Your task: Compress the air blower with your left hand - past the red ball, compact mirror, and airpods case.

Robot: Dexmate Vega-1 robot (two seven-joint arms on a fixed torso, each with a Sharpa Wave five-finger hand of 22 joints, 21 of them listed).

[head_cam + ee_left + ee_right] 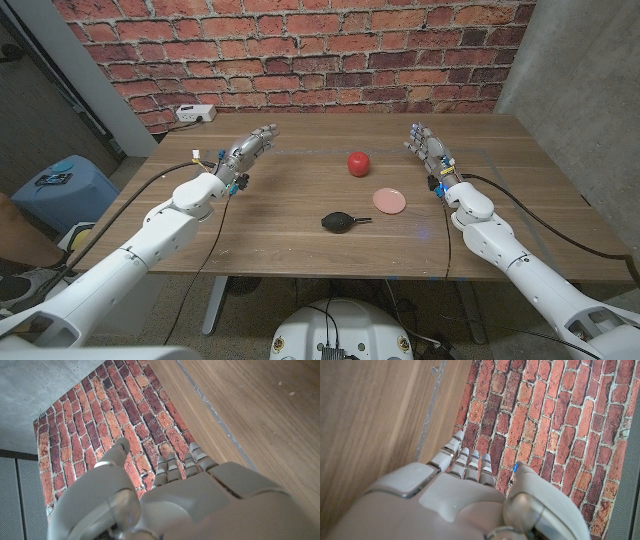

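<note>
Stool of pale blue plastic (pixel 62 186) at far left beside the wooden worktop (pixel 300 190), and a white power strip (pixel 196 113) on the worktop's far left corner against the red brick wall (pixel 300 50). Left hand (pixel 250 150) raised above the worktop's left part, fingers apart and extended, holding nothing; seen from the left wrist as grey fingers (pixel 167 467) reaching toward the brick wall (pixel 125 425) with the worktop (pixel 250 405) alongside. Near the middle and toward the near edge, black rubber bulb-shaped air blower (pixel 339 221), lying on its side, nozzle pointing right, well apart from both hands. Beyond it, round red ball (pixel 358 162). Just right of the blower, round pink compact mirror (pixel 389 201) lying flat. Right hand (pixel 428 148) at the right, fingers spread and upright, empty; fingers (pixel 465 462) straight in the right wrist view.
</note>
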